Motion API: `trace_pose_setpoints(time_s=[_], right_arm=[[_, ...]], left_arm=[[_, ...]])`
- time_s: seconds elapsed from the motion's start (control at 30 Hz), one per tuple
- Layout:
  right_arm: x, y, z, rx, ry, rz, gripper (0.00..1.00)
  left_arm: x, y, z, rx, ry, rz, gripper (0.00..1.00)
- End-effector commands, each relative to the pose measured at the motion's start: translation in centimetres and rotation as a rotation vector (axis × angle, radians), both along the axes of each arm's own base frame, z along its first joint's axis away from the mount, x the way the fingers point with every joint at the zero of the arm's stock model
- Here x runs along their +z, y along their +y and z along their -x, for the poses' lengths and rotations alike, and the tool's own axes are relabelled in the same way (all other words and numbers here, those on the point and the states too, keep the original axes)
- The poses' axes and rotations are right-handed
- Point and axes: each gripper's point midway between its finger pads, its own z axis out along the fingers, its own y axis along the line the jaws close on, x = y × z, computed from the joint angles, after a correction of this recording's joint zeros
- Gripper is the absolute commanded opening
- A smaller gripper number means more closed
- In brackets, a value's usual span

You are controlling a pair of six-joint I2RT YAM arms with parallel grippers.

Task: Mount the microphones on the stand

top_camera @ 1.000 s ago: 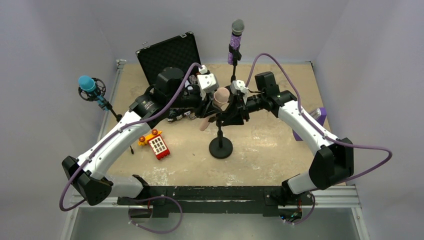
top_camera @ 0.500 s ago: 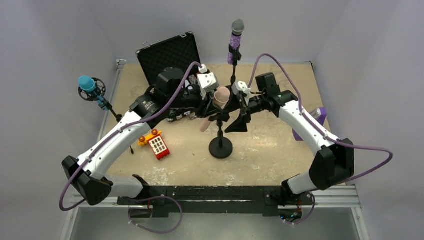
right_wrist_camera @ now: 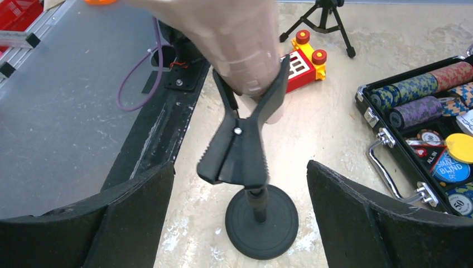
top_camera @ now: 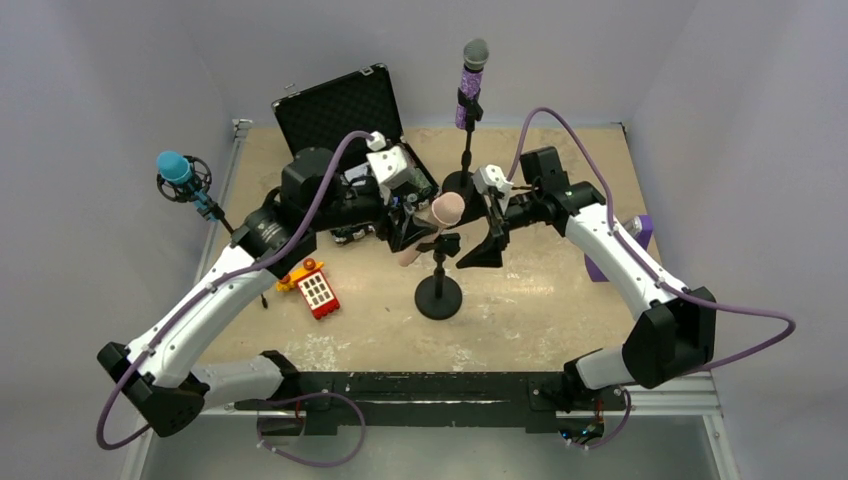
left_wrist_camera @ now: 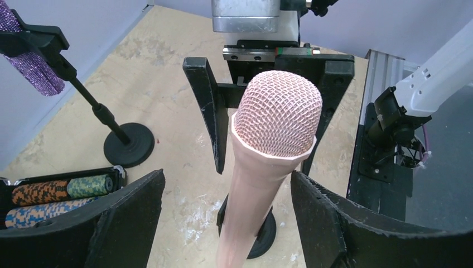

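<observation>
- Left gripper [left_wrist_camera: 226, 187], right gripper [right_wrist_camera: 240, 176]?
- Both just opened wide, holding nothing. Peach-pink microphone [left_wrist_camera: 276, 120] sits in the middle stand [top_camera: 440, 296] clip [right_wrist_camera: 239, 148], released.
- Task done?
- Looks it, that seems the last one up.

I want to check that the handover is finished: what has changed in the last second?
Both grippers let go. The right gripper opened first and drew back to the right. Then the left gripper opened and drew back to the left. The peach-pink microphone is now held only by the clip of the middle stand. The blue microphone and the purple microphone stayed on their stands.
</observation>
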Motion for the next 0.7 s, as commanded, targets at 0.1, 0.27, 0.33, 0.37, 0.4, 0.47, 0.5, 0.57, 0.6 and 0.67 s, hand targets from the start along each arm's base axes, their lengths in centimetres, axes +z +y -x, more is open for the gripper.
trace_pose_setpoints(time_s=[0.1,0.27,0.33,0.37,0.4,0.47,0.5,0.57,0.6,0.67], right_arm=[[1.3,-0.4,1.1,0.028,-0.077,-0.043,0.93],[0.3,-0.5,1.2,0.027,-0.086,-0.052,0.94],[-0.3,-0.5,1.2,0.028,-0.115,-0.063,0.94],[-0.8,-0.5,1.2,0.026,-0.122,-0.065,0.94],[-1.6,-0.6,1.2,0.023,-0.117,-0.063,0.94],[-2.2,-0.6,0.9,0.01,-0.108,-0.062,0.95],[-2.5,-0.6,0.6,0.003,-0.104,-0.058,0.95],[-3.1,-0.4,0.3,-0.008,-0.085,-0.054,0.95],[-3.4,-0.3,0.1,-0.012,-0.075,-0.057,0.94],[-3.9,-0.1,0.0,-0.016,-0.057,-0.062,0.94]], left_arm=[[1.0,2.9,2.1,0.058,-0.099,0.074,0.93],[-1.3,4.6,3.5,0.086,-0.095,0.08,0.96],[-2.2,5.2,4.1,0.097,-0.086,0.082,0.96],[-2.7,5.5,4.2,0.109,-0.079,0.083,0.96],[-3.0,5.9,4.5,0.12,-0.077,0.085,0.96],[-4.0,6.6,4.9,0.144,-0.073,0.087,0.97],[-4.4,7.0,5.1,0.158,-0.064,0.095,0.97],[-5.0,7.7,5.6,0.185,-0.048,0.115,0.97],[-5.4,8.1,5.7,0.204,-0.043,0.125,0.97],[-6.0,9.0,6.0,0.245,-0.032,0.15,0.97]])
